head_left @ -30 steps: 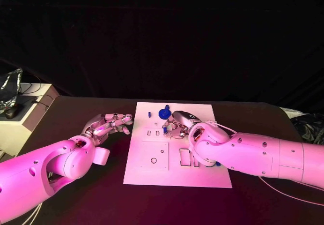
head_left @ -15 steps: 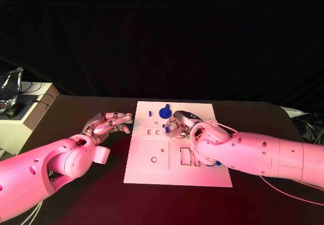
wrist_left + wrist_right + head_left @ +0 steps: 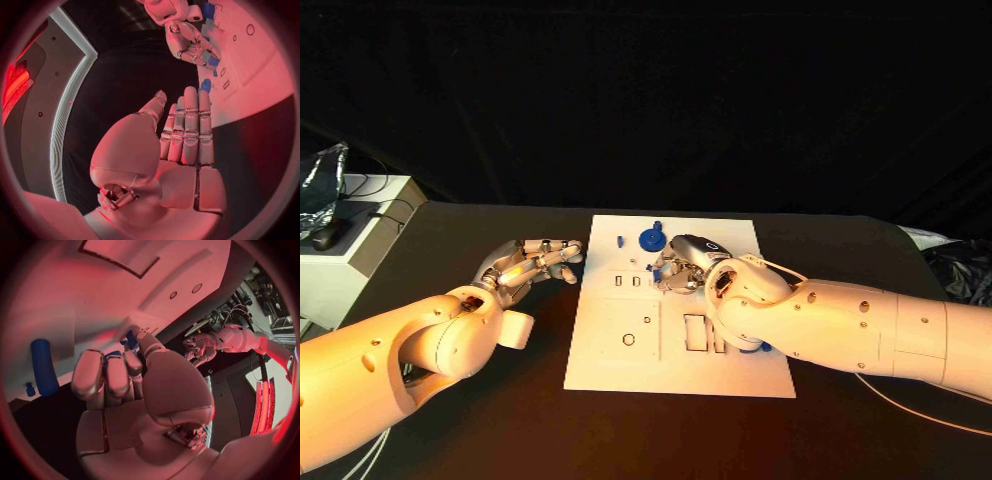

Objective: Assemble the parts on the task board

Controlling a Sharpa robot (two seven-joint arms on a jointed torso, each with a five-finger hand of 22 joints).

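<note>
Fingers of my right hand (image 3: 681,266) curl over a small blue part (image 3: 130,338) on the task board (image 3: 625,370); it looks light, stiff and slippery, best pinched at its sides. My left hand (image 3: 531,263) hovers beside the board, fingers straight, holding nothing

Dim room, warm light overhead (red in wrist views), edges fisheye-bent.

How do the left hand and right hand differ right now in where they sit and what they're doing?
The left hand sits off the task board, over the black table beside the board's left edge; the right hand is over the board's upper part. The left hand holds nothing, its fingers laid out fairly straight; the right hand's fingers curl around a small blue part. Both are silver hands on white arms.
</note>
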